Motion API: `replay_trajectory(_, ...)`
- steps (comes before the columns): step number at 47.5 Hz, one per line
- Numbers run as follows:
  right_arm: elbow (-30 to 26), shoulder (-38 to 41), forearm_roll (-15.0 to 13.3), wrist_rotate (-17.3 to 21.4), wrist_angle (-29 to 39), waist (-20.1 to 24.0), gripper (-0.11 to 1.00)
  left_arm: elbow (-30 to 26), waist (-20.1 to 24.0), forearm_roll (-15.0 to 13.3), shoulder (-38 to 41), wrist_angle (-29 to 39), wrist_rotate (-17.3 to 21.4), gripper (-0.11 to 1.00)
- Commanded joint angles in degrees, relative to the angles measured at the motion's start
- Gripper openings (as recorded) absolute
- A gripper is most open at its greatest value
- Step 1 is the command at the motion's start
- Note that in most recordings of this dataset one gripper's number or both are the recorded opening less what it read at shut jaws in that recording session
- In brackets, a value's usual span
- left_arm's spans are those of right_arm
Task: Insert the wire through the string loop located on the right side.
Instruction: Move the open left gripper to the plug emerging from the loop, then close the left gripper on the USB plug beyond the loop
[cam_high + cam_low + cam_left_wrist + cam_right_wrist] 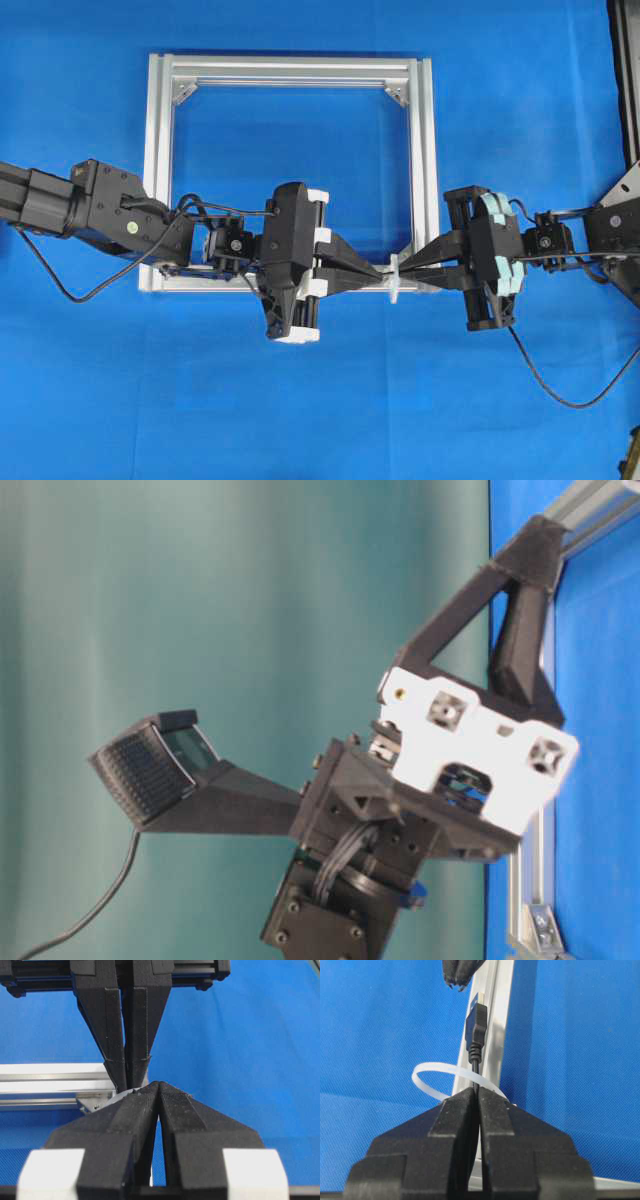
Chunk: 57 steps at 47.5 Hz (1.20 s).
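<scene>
My right gripper (478, 1091) is shut on the wire (476, 1062), just below its black plug (476, 1022). The silvery-tipped plug points away from the camera, along the frame's bar. The white string loop (432, 1076) circles the wire right at the fingertips, with the plug standing beyond its band. My left gripper (158, 1085) is shut with nothing visible in it. Its tips (457, 977) hover just past the plug, a little to its left. From overhead, the left gripper (383, 272) and right gripper (412, 270) meet tip to tip at the loop (394, 280).
The silver aluminium frame (160, 150) lies on the blue cloth, and both arms reach over its lower right corner. Robot cables (545, 380) trail below each arm. The table-level view is filled by the left gripper's white-and-black body (470, 740).
</scene>
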Motion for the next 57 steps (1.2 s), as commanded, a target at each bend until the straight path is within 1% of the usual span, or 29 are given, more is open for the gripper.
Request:
replay_trajectory(1, -0.88, -0.44, -0.09, -0.09, -0.44, 0.09, -0.03, -1.05, 0.09, 0.0, -0.88, -0.18, 0.0, 0.0)
replay_trajectory(18, -0.88, -0.44, 0.0, -0.09, -0.35, 0.18, -0.03, -0.88, 0.09, 0.0, -0.88, 0.0, 0.09, 0.0)
replay_trajectory(23, -0.88, -0.44, -0.09, -0.09, -0.35, 0.18, -0.03, -0.88, 0.09, 0.0, -0.88, 0.26, -0.62, 0.01)
replay_trajectory(25, -0.88, -0.44, 0.0, -0.09, -0.35, 0.18, -0.03, -1.05, 0.09, 0.0, -0.88, 0.62, -0.79, 0.06)
replay_trajectory(28, -0.88, -0.44, 0.0, -0.09, -0.35, 0.09, -0.03, -1.05, 0.09, 0.0, -0.79, 0.88, -0.79, 0.21)
replay_trajectory(36, -0.88, -0.44, -0.09, -0.09, -0.26, 0.18, -0.03, -0.97, 0.09, 0.0, -0.88, 0.97, -0.62, 0.73)
replay_trajectory(38, -0.88, -0.44, 0.0, -0.09, -0.35, 0.09, -0.03, -0.97, 0.09, 0.0, -0.79, 0.97, -0.53, 0.83)
replay_trajectory(40, -0.88, -0.44, -0.09, -0.09, -0.35, 0.18, -0.03, -0.97, 0.09, 0.0, -0.7, 0.97, -0.62, 0.89)
replay_trajectory(42, -0.88, -0.44, -0.09, -0.09, -0.35, 0.18, -0.03, -1.05, 0.09, 0.0, 0.0, 0.97, -0.62, 0.91)
replay_trajectory(47, -0.79, -0.44, 0.0, -0.09, -0.26, 0.18, -0.03, -1.41, 0.09, 0.0, 2.46, 0.7, -0.7, 0.86)
replay_trajectory(57, -0.88, -0.44, 0.0, 0.0, -0.35, 0.18, -0.03, -1.23, 0.44, 0.0, 4.92, 0.62, -0.7, 0.86)
